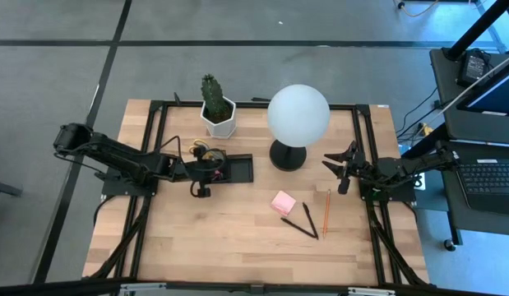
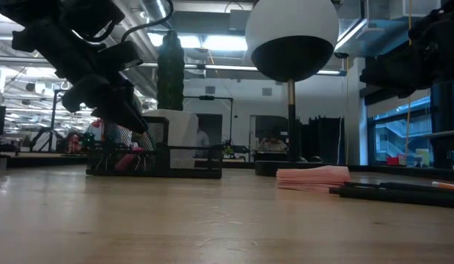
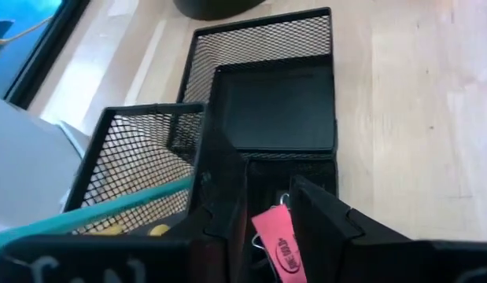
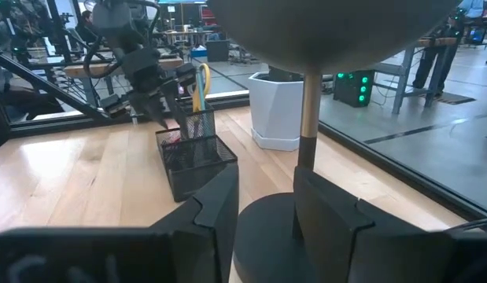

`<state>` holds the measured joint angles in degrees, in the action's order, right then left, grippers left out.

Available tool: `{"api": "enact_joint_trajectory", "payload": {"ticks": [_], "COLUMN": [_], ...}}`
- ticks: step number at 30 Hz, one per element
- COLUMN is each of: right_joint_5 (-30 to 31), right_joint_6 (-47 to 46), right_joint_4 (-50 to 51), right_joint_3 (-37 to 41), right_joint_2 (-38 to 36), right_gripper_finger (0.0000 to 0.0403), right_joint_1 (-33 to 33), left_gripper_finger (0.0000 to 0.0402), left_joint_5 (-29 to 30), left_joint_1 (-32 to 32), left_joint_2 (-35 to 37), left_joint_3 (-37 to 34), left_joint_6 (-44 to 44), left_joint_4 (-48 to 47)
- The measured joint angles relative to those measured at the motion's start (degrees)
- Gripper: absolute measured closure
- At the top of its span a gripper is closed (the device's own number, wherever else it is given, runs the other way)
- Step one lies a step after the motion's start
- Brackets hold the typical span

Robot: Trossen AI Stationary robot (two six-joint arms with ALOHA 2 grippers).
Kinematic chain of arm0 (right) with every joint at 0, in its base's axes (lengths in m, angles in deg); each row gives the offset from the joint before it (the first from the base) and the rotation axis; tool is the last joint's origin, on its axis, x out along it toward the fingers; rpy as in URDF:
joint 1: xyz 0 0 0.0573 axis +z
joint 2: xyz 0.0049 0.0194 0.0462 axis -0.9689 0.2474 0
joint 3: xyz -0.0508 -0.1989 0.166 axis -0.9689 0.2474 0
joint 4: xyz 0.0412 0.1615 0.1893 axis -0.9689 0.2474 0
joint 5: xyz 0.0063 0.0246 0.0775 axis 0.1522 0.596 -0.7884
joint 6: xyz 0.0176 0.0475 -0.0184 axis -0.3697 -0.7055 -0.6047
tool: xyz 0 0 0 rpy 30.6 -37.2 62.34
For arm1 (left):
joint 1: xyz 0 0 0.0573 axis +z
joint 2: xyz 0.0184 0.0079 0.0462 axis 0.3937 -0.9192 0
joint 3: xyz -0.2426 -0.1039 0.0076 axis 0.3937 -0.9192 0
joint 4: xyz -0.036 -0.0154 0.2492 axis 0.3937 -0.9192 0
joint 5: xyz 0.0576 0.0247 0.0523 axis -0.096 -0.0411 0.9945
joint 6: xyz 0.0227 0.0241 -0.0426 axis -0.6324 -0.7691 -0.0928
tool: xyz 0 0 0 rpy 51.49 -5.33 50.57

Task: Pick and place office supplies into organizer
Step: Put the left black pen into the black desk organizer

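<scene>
The black mesh organizer [image 1: 238, 168] sits left of the lamp; its floor [image 3: 274, 110] shows in the left wrist view. My left gripper [image 1: 211, 171] hovers open over its left end. The small pink piece [image 3: 274, 240] lies in the compartment below, between the fingers and under their tips [image 2: 137, 121]. Yellow-handled scissors [image 4: 202, 82] and a green pen [image 3: 125, 206] stand in the tall mesh cup. The pink sticky-note pad [image 1: 283, 202], two black pens [image 1: 302, 222] and the orange pencil [image 1: 326, 212] lie on the table. My right gripper [image 1: 340, 168] waits open beside the lamp base.
The white globe lamp [image 1: 298, 115] stands on its dark base [image 4: 267, 236], right in front of my right gripper. A cactus in a white hexagonal pot [image 1: 217, 107] is behind the organizer. Bare wood stretches along the near side of the table [image 1: 205, 238].
</scene>
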<state>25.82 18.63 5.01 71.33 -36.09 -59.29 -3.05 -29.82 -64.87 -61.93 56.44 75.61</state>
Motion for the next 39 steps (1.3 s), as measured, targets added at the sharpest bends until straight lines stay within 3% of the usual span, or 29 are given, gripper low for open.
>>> {"api": "enact_joint_trajectory", "payload": {"ticks": [7, 14, 18, 22, 34, 39], "right_joint_5": [0.0, 0.0, 0.0, 0.0, -0.1, -2.9], "right_joint_6": [0.0, 0.1, 3.1, 3.0, 6.9, 6.8], "right_joint_4": [0.0, -1.4, -1.5, -1.7, -1.7, -0.9], "right_joint_3": [0.0, 0.0, 0.0, 0.0, 0.0, -3.1], "right_joint_2": [0.0, 0.0, 0.0, 0.0, 0.4, 5.6], "right_gripper_finger": [0.0276, 0.0276, 0.0276, 0.0276, 0.0276, 0.0276], "right_joint_1": [0.0, 0.0, 0.0, 0.0, 0.0, 0.0], "left_gripper_finger": [0.0302, 0.031, 0.0311, 0.0309, 0.0309, 0.0312], "left_joint_5": [0.0, -0.9, -4.0, -9.1, -12.4, -12.4], "left_joint_1": [0.0, 0.0, 0.0, 0.0, 0.0, 0.0], "left_joint_2": [0.3, 1.9, 1.9, 1.9, 1.4, 1.4], "left_joint_3": [0.0, 0.0, 0.0, 0.0, 0.0, 0.0], "left_joint_6": [-0.9, -2.4, -2.4, -2.1, 3.2, 3.2], "left_joint_4": [6.3, 18.6, 23.3, 24.0, 22.6, 23.1]}}
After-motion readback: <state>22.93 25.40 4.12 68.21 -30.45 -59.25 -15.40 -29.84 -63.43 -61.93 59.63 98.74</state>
